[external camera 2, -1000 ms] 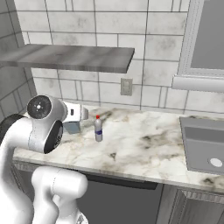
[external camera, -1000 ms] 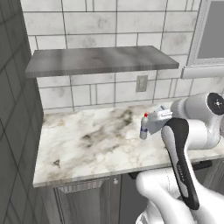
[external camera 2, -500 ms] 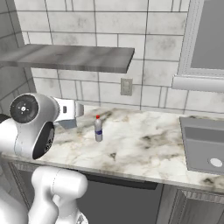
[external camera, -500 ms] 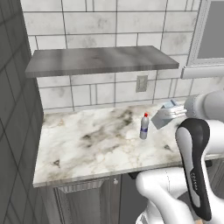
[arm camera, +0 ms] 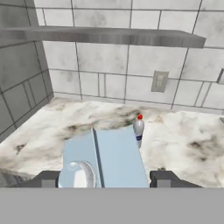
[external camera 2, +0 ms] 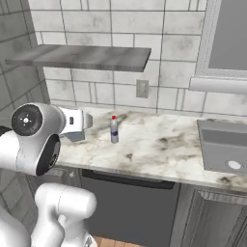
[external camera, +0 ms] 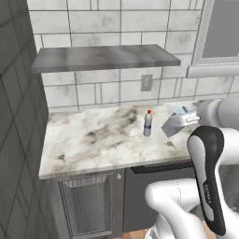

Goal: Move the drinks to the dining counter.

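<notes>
The light blue-grey carton is held clamped between the two dark fingertips of the gripper, lifted clear of the marble worktop and tipped, so that in the hand view its gabled top and round white spout are seen close before the camera. It can be judged that the carton has been taken first of the pair and is kept raised so that it can be carried off without being dragged across the stone; the dining counter is not to be seen from here, so the carrying is judged to lie ahead. The bottle with the red cap is left standing upright on the worktop, just beside the carton and on the side of it towards the wall, below the wall outlet; it is untouched and apart from the carton. In the left base view the carton is seen tilted above the worktop, which confirms that it is off the surface. In the right base view the carton is mostly hidden behind the arm's white wrist, but the sink is shown well apart from the bottle. The grey shelf above the worktop is shown in all three views.
</notes>
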